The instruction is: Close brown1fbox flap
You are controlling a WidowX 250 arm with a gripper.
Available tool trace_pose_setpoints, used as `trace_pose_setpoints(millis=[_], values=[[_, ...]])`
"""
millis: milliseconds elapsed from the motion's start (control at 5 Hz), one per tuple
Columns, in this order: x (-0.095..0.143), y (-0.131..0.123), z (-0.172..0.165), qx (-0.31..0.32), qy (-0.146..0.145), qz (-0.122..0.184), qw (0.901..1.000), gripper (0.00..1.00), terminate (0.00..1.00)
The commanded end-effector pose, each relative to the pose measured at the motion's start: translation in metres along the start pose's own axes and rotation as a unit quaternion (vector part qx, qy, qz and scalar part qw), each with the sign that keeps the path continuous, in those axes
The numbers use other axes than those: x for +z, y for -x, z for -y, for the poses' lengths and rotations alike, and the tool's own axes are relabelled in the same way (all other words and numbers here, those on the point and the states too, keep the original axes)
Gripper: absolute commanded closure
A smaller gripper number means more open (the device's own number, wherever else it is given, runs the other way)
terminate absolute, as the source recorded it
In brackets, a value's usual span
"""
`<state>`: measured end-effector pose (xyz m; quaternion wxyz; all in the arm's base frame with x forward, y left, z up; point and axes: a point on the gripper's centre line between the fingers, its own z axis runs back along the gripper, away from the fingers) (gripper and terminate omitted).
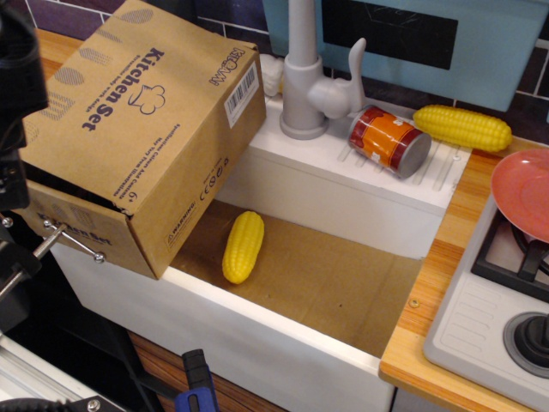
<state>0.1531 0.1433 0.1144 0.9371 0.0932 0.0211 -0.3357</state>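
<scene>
At the far left edge my tool [15, 137] is only a dark blur, so I cannot tell whether its jaws are apart or together; it sits just beside the brown1fbox [150, 146], near the flap's free edge. That flap [141, 94] looks almost down, with a dark gap showing along the front left. To finish well, I would press flat on the flap near that free edge, straight down and gently, so the box does not slide off the sink [283, 343] rim it overhangs. The box is brown corrugated card with purple "Kitchen Set" lettering, a barcode and small symbols, standing at the sink's left end, above the worktop.
</scene>
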Motion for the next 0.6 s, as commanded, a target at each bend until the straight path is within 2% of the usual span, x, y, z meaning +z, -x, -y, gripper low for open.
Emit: trace_pose_setpoints(millis=[0,200,400], values=[[-0.0017,-0.0041,-0.0011,0.019,0.007,0.026,0.9995,0.00,0.00],[-0.0017,-0.0041,-0.0011,0.019,0.007,0.026,0.9995,0.00,0.00],[-0.0017,-0.0041,-0.0011,0.019,0.007,0.026,0.9995,0.00,1.00]])
